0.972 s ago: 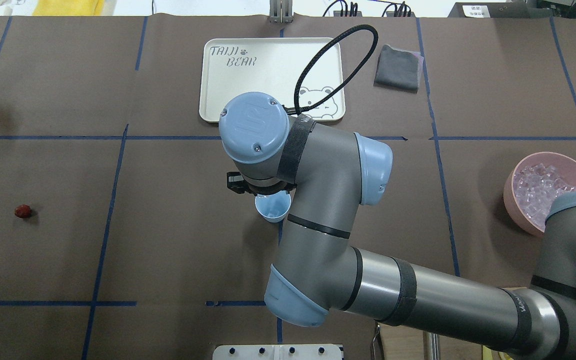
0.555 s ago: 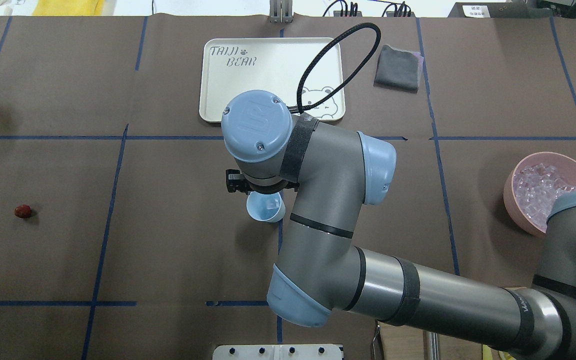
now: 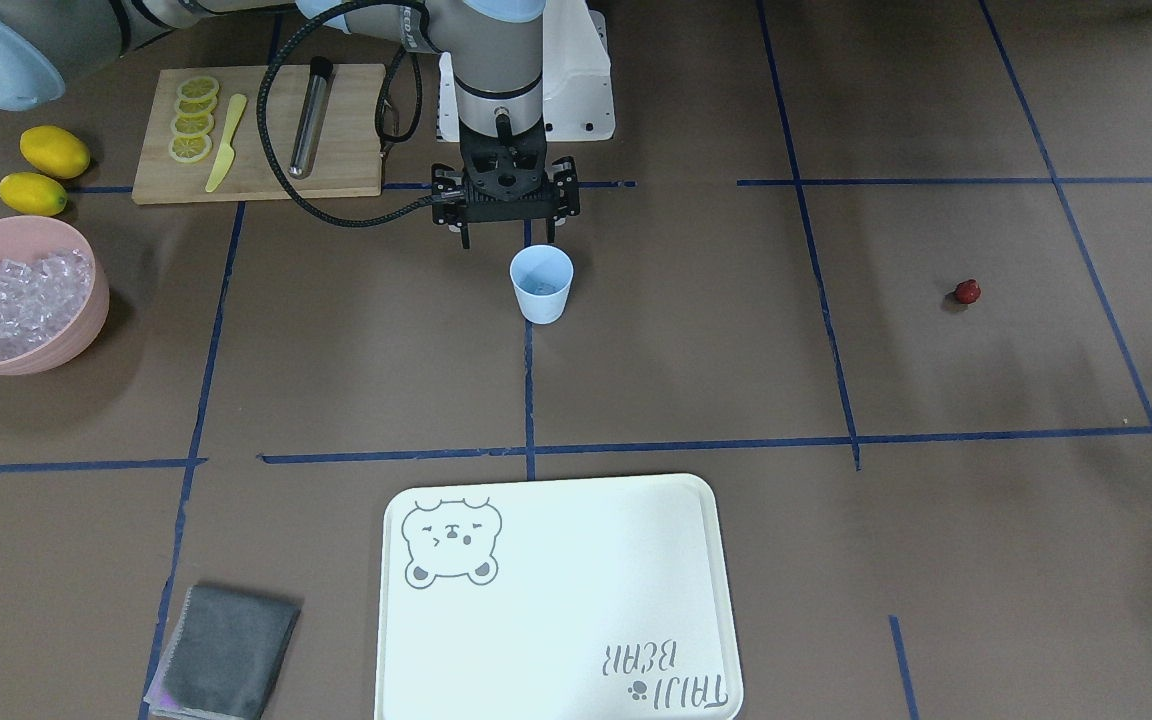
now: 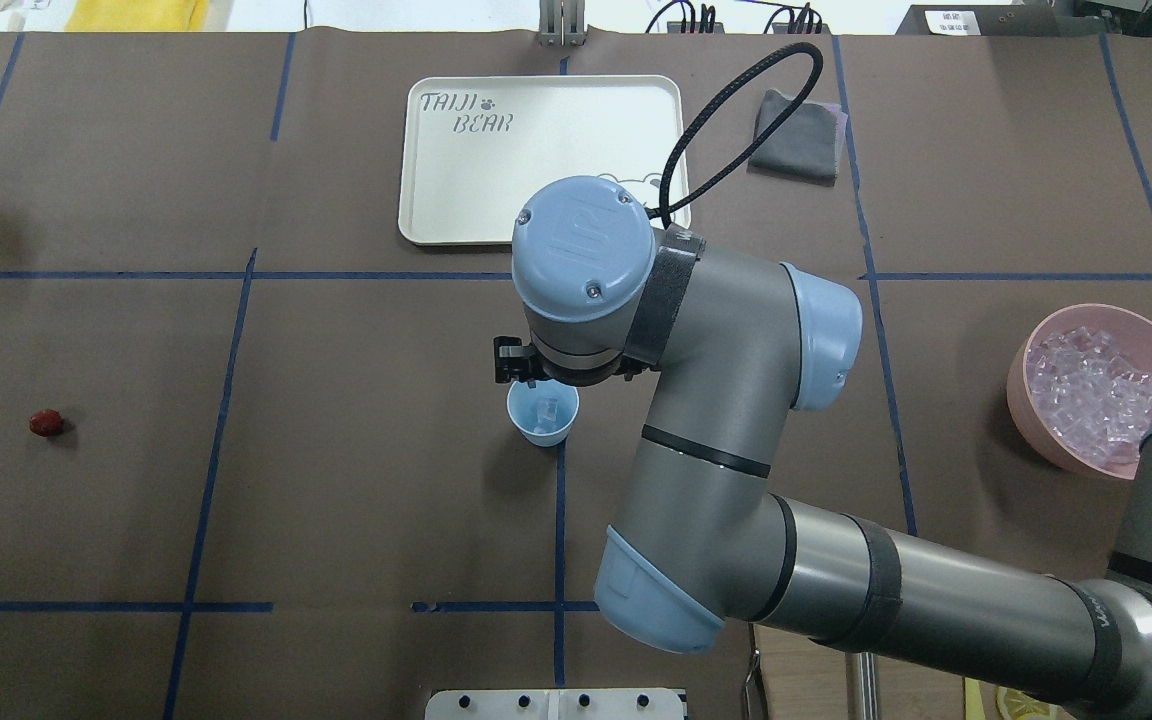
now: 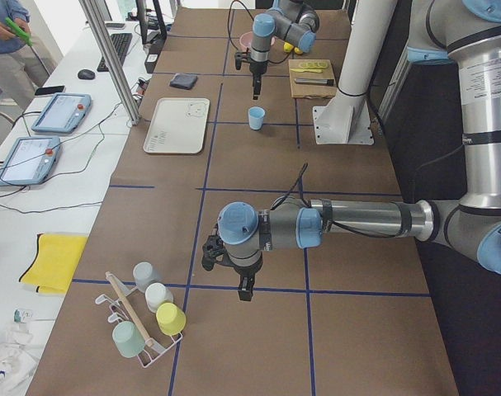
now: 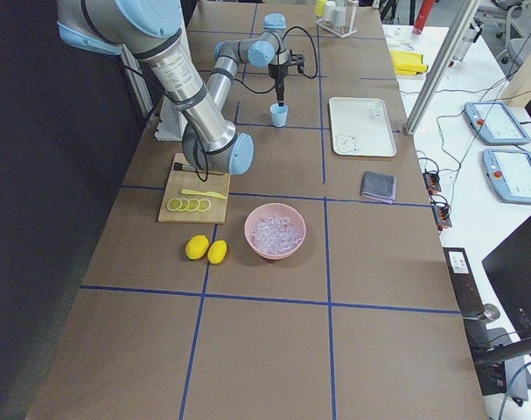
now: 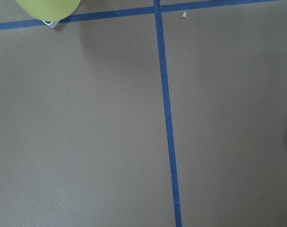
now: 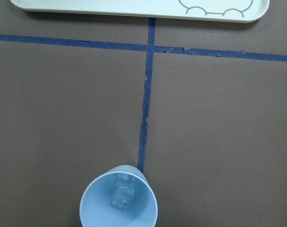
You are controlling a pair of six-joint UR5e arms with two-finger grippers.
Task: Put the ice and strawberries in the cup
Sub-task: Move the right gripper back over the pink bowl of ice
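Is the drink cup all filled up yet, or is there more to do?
Partly done: some ice already sits in the blue cup. Right now the right gripper hangs open above the cup, holding nothing. Left to do: the strawberry lies on the table far from the cup, untouched. The pink bowl holds more cubes.

Counter (image 4: pixel 336 450) layout, seen from overhead
Cup (image 4: pixel 536 432) central, ice (image 8: pixel 120 195) in it; tray (image 4: pixel 456 180) beyond; strawberry (image 4: pixel 46 422) far left; bowl (image 4: pixel 1021 370) of ice far right
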